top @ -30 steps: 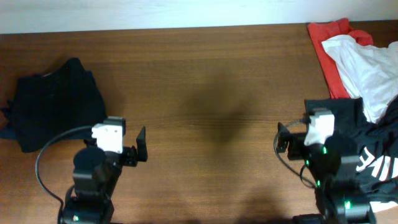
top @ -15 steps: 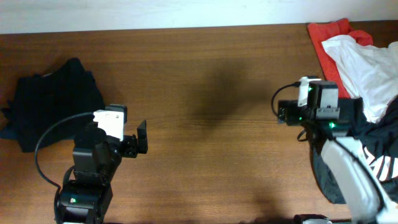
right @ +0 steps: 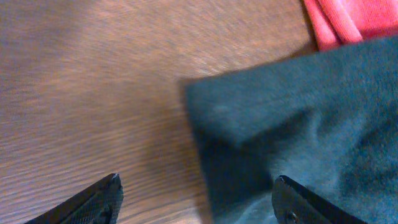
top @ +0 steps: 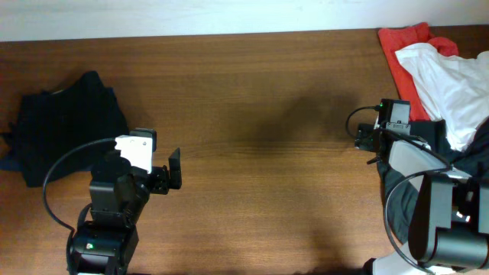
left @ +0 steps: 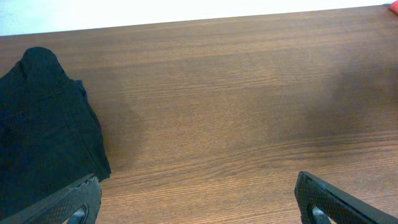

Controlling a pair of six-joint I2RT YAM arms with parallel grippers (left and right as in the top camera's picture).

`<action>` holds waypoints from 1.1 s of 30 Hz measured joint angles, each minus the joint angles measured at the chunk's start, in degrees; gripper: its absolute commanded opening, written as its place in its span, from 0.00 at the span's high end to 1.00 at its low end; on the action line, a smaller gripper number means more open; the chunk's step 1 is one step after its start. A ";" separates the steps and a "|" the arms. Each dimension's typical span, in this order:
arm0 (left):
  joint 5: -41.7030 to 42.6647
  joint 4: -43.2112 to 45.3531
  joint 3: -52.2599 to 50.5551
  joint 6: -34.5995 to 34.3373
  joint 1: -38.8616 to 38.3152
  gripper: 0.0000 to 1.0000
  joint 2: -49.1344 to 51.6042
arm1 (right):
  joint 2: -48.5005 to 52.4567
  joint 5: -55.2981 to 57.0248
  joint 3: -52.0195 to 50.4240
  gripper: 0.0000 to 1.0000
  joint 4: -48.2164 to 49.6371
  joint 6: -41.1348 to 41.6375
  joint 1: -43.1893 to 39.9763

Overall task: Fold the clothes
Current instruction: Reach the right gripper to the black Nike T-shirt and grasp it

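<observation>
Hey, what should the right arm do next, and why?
Probably lower the right gripper and close on the black garment corner: its fingers are spread, holding nothing, with that corner lying below, between them.

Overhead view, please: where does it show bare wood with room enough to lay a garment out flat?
The widest bare wood is the middle of the table, between the dark folded garment at left and the black T-shirt at right. The right end is crowded: red garment, white garment and black T-shirt overlap there.
</observation>
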 measured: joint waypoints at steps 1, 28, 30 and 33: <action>0.00 -0.02 0.00 0.00 0.00 0.01 0.00 | 0.35 0.17 0.00 0.30 0.00 0.50 -0.55; 0.00 0.04 0.00 0.00 0.00 0.01 0.02 | -9.57 0.92 18.91 0.96 -23.50 5.53 -7.02; 0.00 0.04 0.00 0.02 0.00 0.01 0.00 | -12.31 1.03 22.80 0.96 -26.69 5.73 -8.33; 0.00 0.02 0.00 0.00 0.00 0.01 0.00 | -16.44 0.94 27.47 0.96 -30.77 5.79 -10.08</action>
